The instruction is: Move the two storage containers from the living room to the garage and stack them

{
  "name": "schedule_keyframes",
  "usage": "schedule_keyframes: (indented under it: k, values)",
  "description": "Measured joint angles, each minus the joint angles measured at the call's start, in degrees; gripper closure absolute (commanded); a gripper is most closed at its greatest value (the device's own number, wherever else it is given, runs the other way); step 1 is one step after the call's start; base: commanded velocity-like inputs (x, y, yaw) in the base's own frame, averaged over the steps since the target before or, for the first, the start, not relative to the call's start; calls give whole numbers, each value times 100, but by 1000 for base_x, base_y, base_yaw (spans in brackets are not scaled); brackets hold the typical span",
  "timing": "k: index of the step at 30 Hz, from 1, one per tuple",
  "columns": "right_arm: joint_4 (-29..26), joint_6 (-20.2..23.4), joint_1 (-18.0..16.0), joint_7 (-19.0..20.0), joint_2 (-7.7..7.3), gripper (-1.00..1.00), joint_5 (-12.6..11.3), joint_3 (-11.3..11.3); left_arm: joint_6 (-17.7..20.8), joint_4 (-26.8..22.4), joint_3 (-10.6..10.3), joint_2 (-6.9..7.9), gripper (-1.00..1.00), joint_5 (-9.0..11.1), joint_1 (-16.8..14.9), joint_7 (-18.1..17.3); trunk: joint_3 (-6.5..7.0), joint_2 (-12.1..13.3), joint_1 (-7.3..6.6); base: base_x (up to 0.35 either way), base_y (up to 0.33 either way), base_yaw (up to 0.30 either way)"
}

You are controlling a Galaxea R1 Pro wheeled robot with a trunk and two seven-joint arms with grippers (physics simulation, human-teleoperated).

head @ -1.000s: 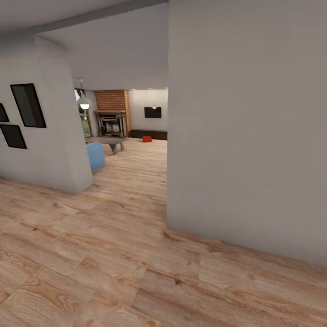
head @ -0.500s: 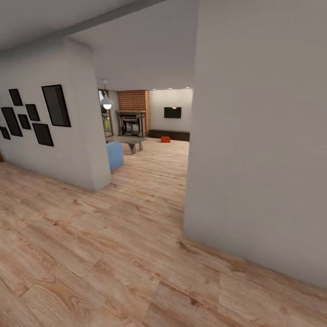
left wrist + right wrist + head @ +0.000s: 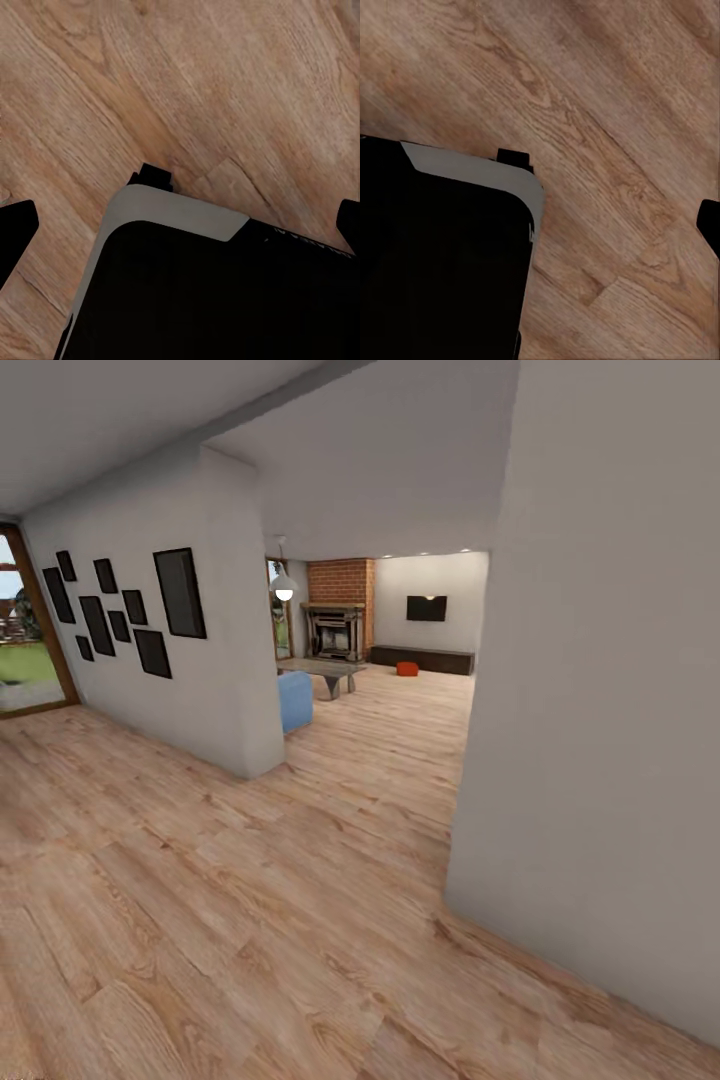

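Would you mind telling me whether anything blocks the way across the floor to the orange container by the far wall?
Nothing visible does. The orange container sits on the wood floor before the dark TV bench, and open planks lead there between the picture wall's corner and the near wall.

One orange-red container (image 3: 407,669), nine black frames (image 3: 180,592)

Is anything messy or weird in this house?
One thing: a small orange-red plastic storage container sits on the light wood plank floor in the far room, before the low dark TV bench. Nothing looks spilled or broken.
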Motion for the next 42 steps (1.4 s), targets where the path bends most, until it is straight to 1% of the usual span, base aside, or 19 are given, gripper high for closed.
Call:
schedule_keyframes:
  k: [14, 17, 25, 29, 35, 42]
  values:
    - [0, 0, 1, -1, 9, -100, 1, 0, 6, 0, 0, 0, -100, 0, 0, 0, 0, 0, 0, 325, 0, 271]
    - [0, 0, 2, 1, 0, -100, 4, 2, 2, 0, 0, 1, -100, 0, 0, 0, 0, 0, 0, 325, 0, 144]
    - [0, -8, 2, 1, -3, -100, 19, 13, 0, 1, 0, 0, -100, 0, -1, 0, 0, 0, 0, 325, 0, 33]
    - [0, -9, 3, 4, -5, -100, 60, 92, 2, 1, 0, 4, -100, 0, -1, 0, 0, 0, 0, 325, 0, 1]
    - [0, -12, 4, 8, -2, -100, 77, 106, 10, 1, 0, 4, -100, 0, -1, 0, 0, 0, 0, 325, 0, 0]
    - [0, -9, 0, 32, 18, -100, 11, 17, 17, 1, 0, 7, -100, 0, -1, 0, 0, 0, 0, 325, 0, 0]
